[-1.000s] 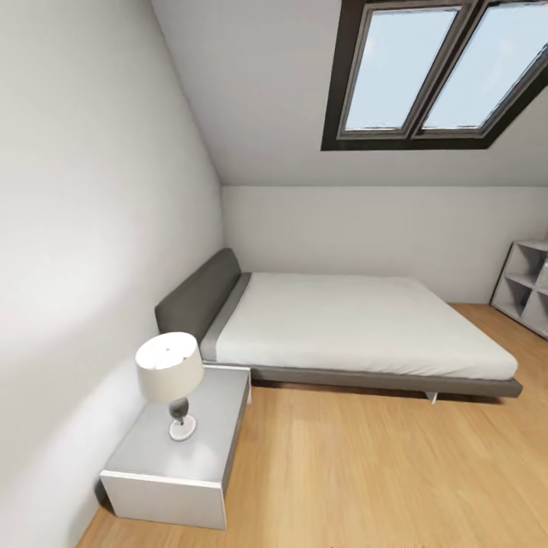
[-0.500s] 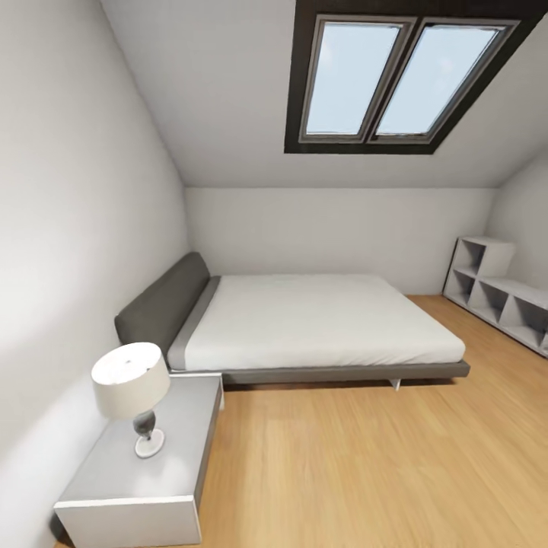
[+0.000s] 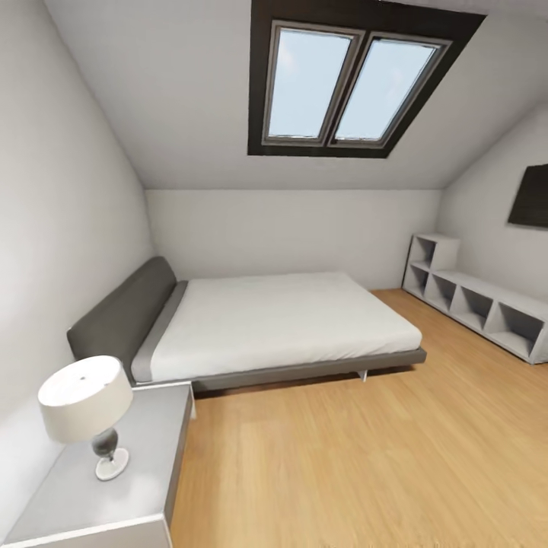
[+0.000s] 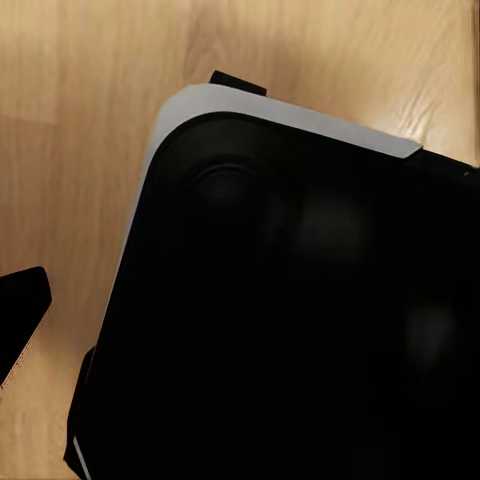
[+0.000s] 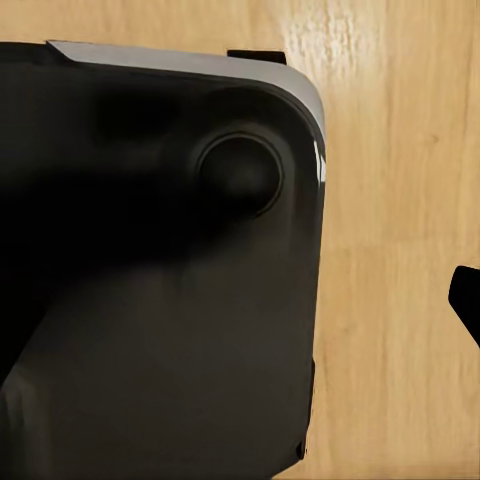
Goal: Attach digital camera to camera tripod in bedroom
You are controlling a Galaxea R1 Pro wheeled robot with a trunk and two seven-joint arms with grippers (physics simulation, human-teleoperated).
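The jaws' state cannot be told, both wrist cameras looking down past the robot's black base [image 4: 280, 320] at wood floor [image 3: 365, 457], likely arms tucked for travel, and near the bed [image 3: 274, 323] no camera or tripod appears.

A lamp [image 3: 85, 411] stands on a grey nightstand [image 3: 144, 487]; low cubby shelves [image 3: 476, 304] line the right wall.

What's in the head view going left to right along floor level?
Lamp on the nightstand → bed → low open shelf unit against the right wall, dark panel on the wall above it.
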